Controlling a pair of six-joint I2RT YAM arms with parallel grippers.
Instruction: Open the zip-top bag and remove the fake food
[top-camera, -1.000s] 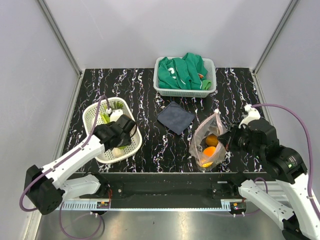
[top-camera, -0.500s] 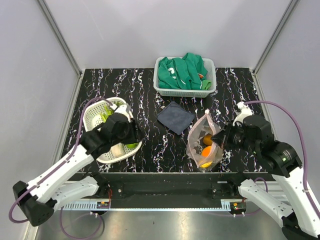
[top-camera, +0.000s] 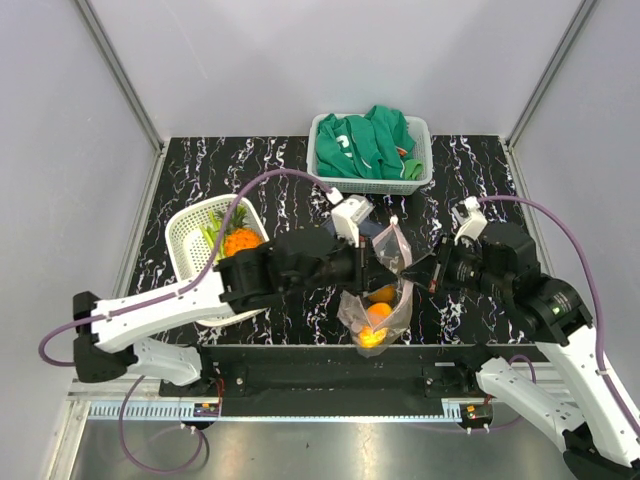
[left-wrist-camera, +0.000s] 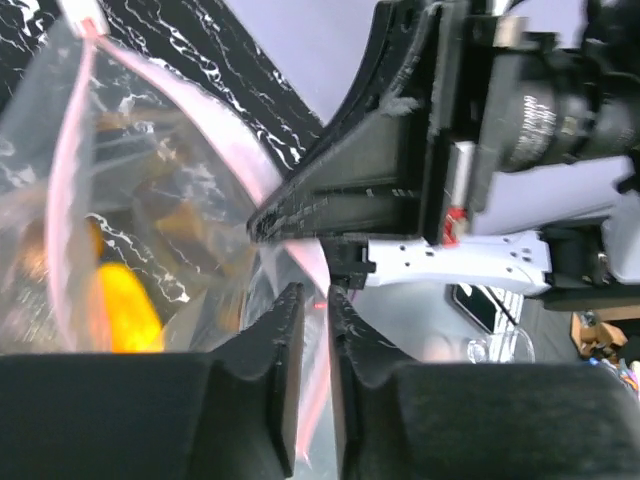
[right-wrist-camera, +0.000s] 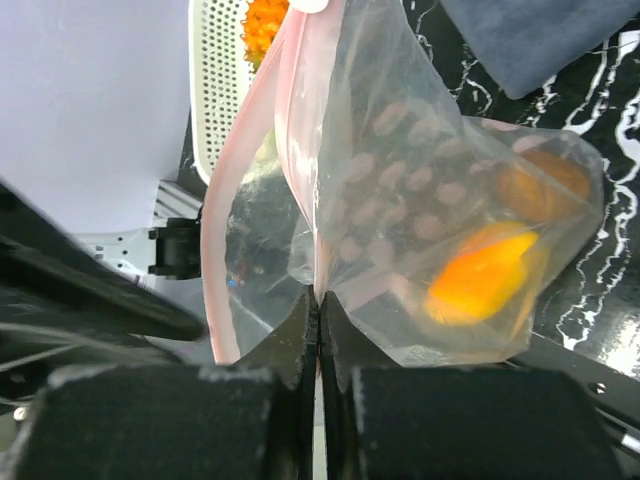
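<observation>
Tightly, right claw (right-wrist-camera: 318, 300) pinches zip-top bag (right-wrist-camera: 400, 170); left claw (left-wrist-camera: 315, 297) nips its rim

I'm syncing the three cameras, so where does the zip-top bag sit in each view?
Top external: zip-top bag at low centre.
Left wrist: left half.
Right wrist: centre and right.
Shared landmark: the bright orange piece inside it.

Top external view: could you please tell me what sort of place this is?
Probably a robotics lab test cell: plain grey enclosure walls, a black marbled table, with the left arm and right arm bolted at its near edge.
</observation>
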